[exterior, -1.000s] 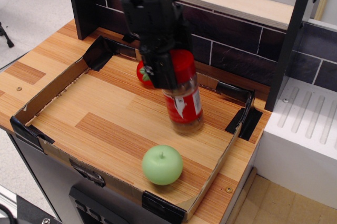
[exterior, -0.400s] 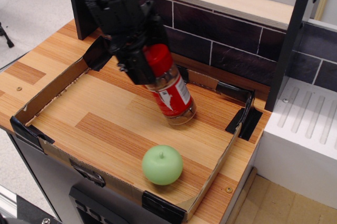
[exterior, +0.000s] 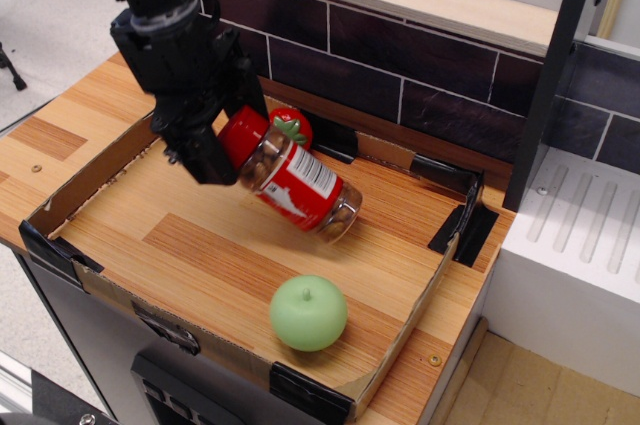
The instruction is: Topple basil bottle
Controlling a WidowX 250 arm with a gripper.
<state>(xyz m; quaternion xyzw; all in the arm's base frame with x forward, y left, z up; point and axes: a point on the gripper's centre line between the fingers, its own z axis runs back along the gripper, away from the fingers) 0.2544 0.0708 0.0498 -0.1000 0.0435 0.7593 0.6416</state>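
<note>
The basil bottle (exterior: 295, 185), a clear jar with a red lid and red-and-white label, is tipped far over to the left. Its base rests on the wooden tray floor and its lid end leans against my gripper (exterior: 205, 150). The black gripper sits at the bottle's lid end, left of it. Whether its fingers are open or closed is hidden by the gripper body. A red tomato (exterior: 292, 125) sits just behind the bottle.
A green apple (exterior: 308, 313) lies near the front edge of the cardboard-walled tray (exterior: 90, 170). A dark tiled wall (exterior: 420, 85) stands behind. A white ridged surface (exterior: 590, 235) is at the right.
The gripper has moved left and pushed the bottle's top with it. The bottle went from nearly upright to steeply tilted. The tomato has come back into view.
</note>
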